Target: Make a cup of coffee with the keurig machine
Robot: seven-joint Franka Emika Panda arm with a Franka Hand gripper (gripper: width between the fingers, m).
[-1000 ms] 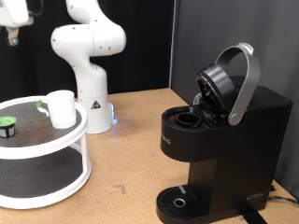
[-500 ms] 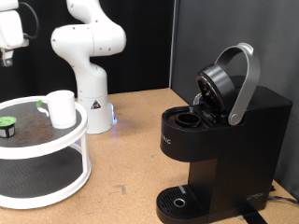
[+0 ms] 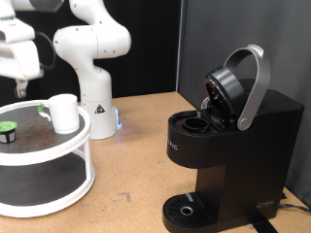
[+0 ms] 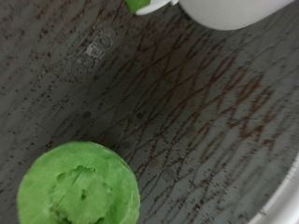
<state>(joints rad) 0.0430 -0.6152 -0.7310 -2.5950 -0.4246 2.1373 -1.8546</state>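
Observation:
The black keurig machine (image 3: 233,146) stands at the exterior view's right with its grey-handled lid raised and the pod chamber (image 3: 197,123) open. The white cup (image 3: 64,112) stands on the upper shelf of a round white stand (image 3: 58,146). A green-topped dark pod (image 3: 8,129) sits on the same shelf at the exterior view's left. My gripper (image 3: 19,90) hangs above the shelf, over the pod and apart from it. The wrist view shows the pod's green top (image 4: 79,187) below, the cup's edge (image 4: 234,9) and the dark patterned shelf (image 4: 187,112). No fingers show there.
The stand has a lower shelf (image 3: 39,180) and sits on a brown table (image 3: 136,155). The robot's white base (image 3: 95,97) stands behind it. A small green patch is on the cup's handle. The machine's round drip tray (image 3: 185,209) is bare.
My gripper has come down and moved a little to the exterior view's right, from the top left corner to just above the stand's shelf. Nothing else has moved.

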